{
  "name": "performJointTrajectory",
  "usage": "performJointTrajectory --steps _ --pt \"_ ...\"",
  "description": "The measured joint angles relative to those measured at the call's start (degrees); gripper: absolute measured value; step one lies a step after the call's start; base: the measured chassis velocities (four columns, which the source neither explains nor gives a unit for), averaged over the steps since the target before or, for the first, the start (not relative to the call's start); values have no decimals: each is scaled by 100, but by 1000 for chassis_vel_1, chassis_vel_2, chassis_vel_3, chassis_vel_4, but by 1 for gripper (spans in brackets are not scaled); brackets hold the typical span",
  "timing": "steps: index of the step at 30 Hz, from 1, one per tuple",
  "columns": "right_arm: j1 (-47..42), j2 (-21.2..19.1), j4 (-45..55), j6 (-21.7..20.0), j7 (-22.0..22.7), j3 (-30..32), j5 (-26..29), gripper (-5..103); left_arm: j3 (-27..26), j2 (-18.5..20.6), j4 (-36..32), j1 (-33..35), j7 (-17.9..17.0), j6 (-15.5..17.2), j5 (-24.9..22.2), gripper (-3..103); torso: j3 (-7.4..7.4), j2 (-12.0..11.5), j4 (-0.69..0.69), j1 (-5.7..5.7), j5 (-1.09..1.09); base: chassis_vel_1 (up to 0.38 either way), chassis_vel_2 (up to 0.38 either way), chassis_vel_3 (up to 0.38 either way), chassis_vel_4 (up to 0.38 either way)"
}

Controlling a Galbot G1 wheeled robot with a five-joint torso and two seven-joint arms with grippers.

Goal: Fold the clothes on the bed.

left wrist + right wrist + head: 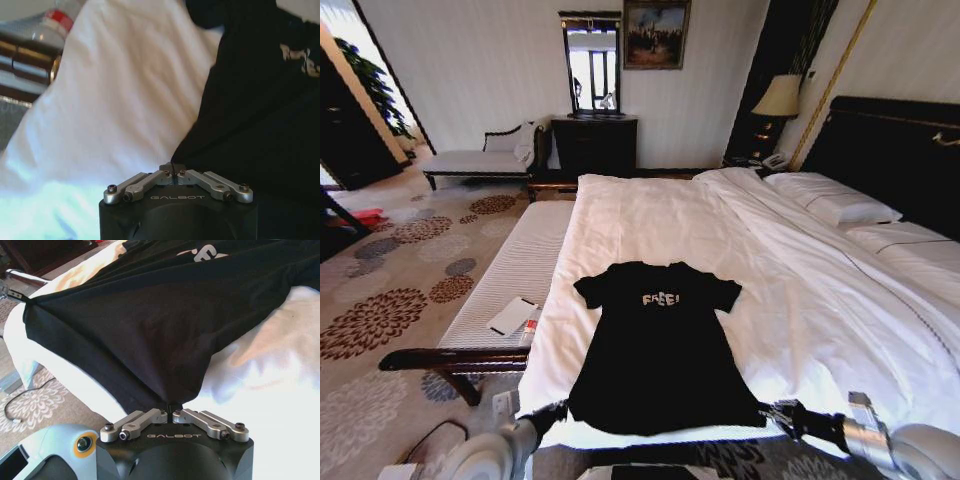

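Nearest the robot, both arms reach to the near side of the bed (800, 300), each clamped on a bottom corner of the black T-shirt (660, 350). The left gripper (558, 410) sits at the hem's left corner; in its wrist view the fingers (150, 179) are drawn together on a pinch of dark fabric at the shirt's edge. The right gripper (772, 410) holds the opposite corner, and its wrist view shows the closed fingers (197, 416) meeting on a gathered point of cloth, with the hem pulled taut from there across to the far corner. Beyond the grippers the shirt lies face up on the white sheet, body spread, sleeves out to either side and the white "FREE!" lettering near the collar end, pointing toward the far side of the bed. The risks, as I judge them, start with the grips — each holds only a small bite of soft fabric, so a quick or uneven lift could let one corner slip free and drop the hem crooked. If the two arms travel at different rates, the fold would land skewed across the chest. A pinch that has caught the sheet as well would drag bedding up with it — I cannot tell whether either has.
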Motion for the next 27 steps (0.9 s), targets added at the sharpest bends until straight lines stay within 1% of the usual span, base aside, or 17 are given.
performJointTrajectory --steps 1,2,3,4,6,7,11,13,15,16,19,21,23,24,25,26,27 --pt "63 53 6 15 50 -88 -24 -1 8 -3 26 -58 37 -11 50 -2 0 0 0 0 0 0 0 0 0" --pt "94 83 10 25 89 -126 -57 -1 15 -5 43 -78 60 -9 109 3 0 0 0 0 0 0 0 0 0" --pt "94 83 10 25 89 -126 -57 -1 15 -5 43 -78 60 -9 109 3 0 0 0 0 0 0 0 0 0" --pt "108 110 15 45 106 -139 -94 4 22 -6 50 -80 105 3 181 3 0 0 0 0 0 0 0 0 0" --pt "86 163 26 118 85 -93 -197 15 15 -11 63 -19 216 15 407 14 0 0 1 0 1 0 0 0 0" --pt "86 163 26 118 85 -93 -197 15 15 -11 63 -19 216 15 407 14 0 0 1 0 1 0 0 0 0" --pt "7 229 69 239 -22 136 -263 37 -174 -56 105 -16 275 13 579 35 0 0 1 0 -1 0 0 0 0" --pt "20 235 74 252 -36 159 -259 37 -207 -60 117 -41 288 3 608 35 0 0 1 0 -1 0 0 0 0" --pt "183 240 71 278 -50 211 -121 47 -324 -68 175 -217 331 -47 662 46 0 0 1 0 -1 0 0 0 0" --pt "183 240 71 278 -50 211 -121 47 -324 -68 175 -217 331 -47 662 46 0 0 1 0 -1 0 0 0 0" --pt "486 203 -23 318 -17 206 54 58 -393 -42 247 -533 340 -93 600 57 -1 0 1 0 0 0 0 0 0" --pt "928 98 -183 368 87 145 254 69 -374 30 367 -995 330 -128 454 68 0 0 0 0 0 0 0 0 0" --pt "1108 44 -250 374 148 112 352 69 -327 71 435 -1178 342 -142 421 68 0 0 0 0 0 0 0 0 0" --pt "1478 -79 -401 382 250 8 537 80 -165 169 622 -1594 445 -172 387 79 0 0 2 0 0 0 0 0 0" --pt "1734 -151 -505 381 297 -108 631 80 -42 220 784 -1897 581 -185 384 84 0 -1 1 0 0 0 0 0 0" --pt "2050 -222 -629 381 344 -257 724 85 51 256 934 -2148 724 -199 389 84 0 -1 0 0 0 0 0 0 0" --pt "2495 -307 -843 382 424 -507 868 90 204 299 1207 -2527 967 -212 407 90 1 -1 1 0 0 0 0 0 0"
